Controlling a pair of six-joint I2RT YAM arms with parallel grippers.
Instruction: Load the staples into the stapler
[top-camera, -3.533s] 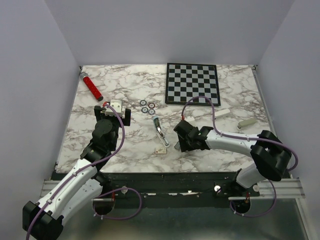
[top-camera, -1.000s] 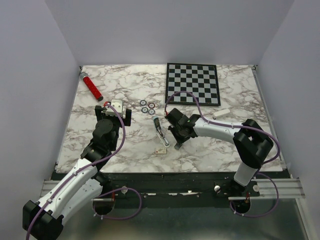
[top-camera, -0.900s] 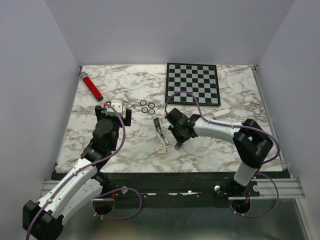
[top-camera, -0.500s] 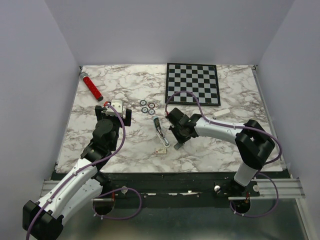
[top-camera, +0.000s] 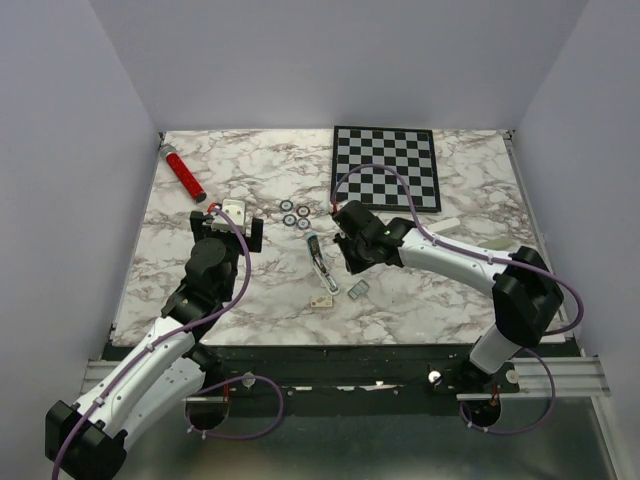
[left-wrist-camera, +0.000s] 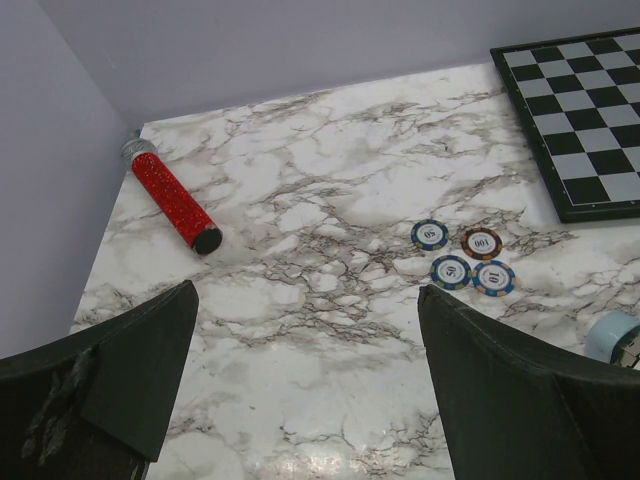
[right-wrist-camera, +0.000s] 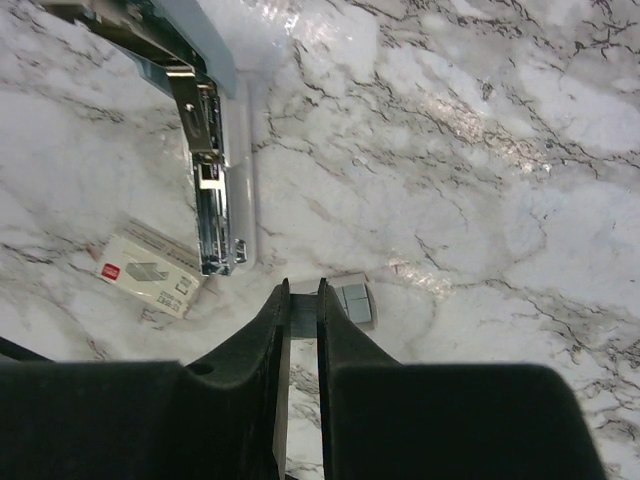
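One strip of staples (right-wrist-camera: 338, 299) lies beside the open stapler (right-wrist-camera: 205, 150); your right tool (right-wrist-camera: 303, 300), nearly closed, hovers above it, holding some staples.

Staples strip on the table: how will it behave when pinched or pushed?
The staples lie thin and flat on the glossy marble table, so they will probably slide rather than lift. A seam across the strip suggests it may snap.

The table (right-wrist-camera: 480, 120) looked like shiny smooth marble. The stapler (right-wrist-camera: 205, 170) had shiny metal inside. The red tube (left-wrist-camera: 172, 200) was sparkly and rough.
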